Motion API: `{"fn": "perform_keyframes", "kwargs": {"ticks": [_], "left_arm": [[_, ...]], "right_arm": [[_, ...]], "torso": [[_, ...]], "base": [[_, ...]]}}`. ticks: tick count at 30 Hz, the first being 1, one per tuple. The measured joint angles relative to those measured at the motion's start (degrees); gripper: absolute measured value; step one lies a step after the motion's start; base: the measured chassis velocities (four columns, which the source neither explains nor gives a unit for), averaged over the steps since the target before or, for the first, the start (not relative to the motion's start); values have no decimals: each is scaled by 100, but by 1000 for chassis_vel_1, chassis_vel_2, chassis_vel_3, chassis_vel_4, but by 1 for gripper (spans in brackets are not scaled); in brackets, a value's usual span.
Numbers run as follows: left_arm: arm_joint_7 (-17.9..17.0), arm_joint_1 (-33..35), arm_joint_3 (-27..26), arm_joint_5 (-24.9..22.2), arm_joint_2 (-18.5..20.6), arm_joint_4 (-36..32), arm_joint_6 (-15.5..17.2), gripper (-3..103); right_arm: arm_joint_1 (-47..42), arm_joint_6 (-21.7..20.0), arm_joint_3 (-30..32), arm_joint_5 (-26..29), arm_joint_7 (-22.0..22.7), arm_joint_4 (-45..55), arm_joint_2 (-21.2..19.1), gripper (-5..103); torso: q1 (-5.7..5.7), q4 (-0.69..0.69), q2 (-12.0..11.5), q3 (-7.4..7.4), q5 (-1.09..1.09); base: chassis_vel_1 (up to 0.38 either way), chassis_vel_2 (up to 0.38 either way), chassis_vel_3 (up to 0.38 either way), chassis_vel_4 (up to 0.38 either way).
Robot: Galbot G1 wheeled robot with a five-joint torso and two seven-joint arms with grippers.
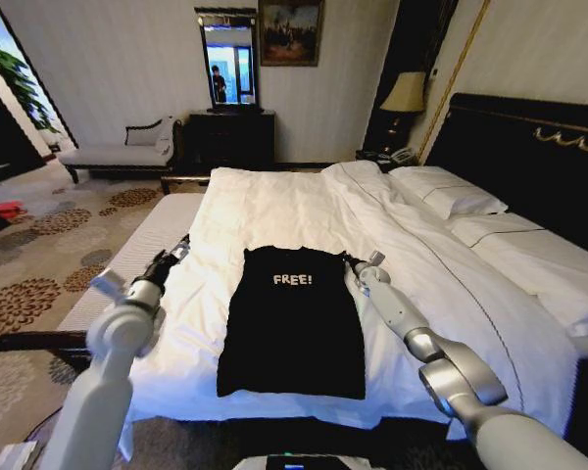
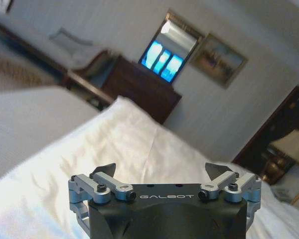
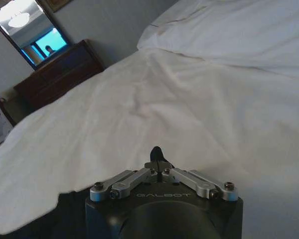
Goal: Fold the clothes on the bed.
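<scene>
T-shirt (image 1: 292, 328) lies flat, sleeves already folded in, near the side edge of the bed (image 1: 274, 206); right gripper (image 1: 356, 262) pinched closed at its shoulder corner, left gripper (image 1: 181, 247) spread open just beside, presumably readying the lengthwise fold.

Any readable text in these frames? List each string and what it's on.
"FREE!" in white on the chest of the black T-shirt, lying on the bed.
"GALBOT" on the body of the left gripper, fingers apart, over the white bedding.
"GALBOT" on the body of the right gripper, fingers together; dim but legible.
Nothing else is readable: the framed picture on the wall shows no legible text.
</scene>
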Motion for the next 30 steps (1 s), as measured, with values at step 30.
{"fn": "perform_keyframes", "kwargs": {"ticks": [30], "left_arm": [[1861,-3869,2377,1978,-1571,6645,-315,100]], "right_arm": [[215,258,-349,-294,3,131,233,0]], "torso": [[0,2,0,0,2]], "base": [[0,0,0,0]]}}
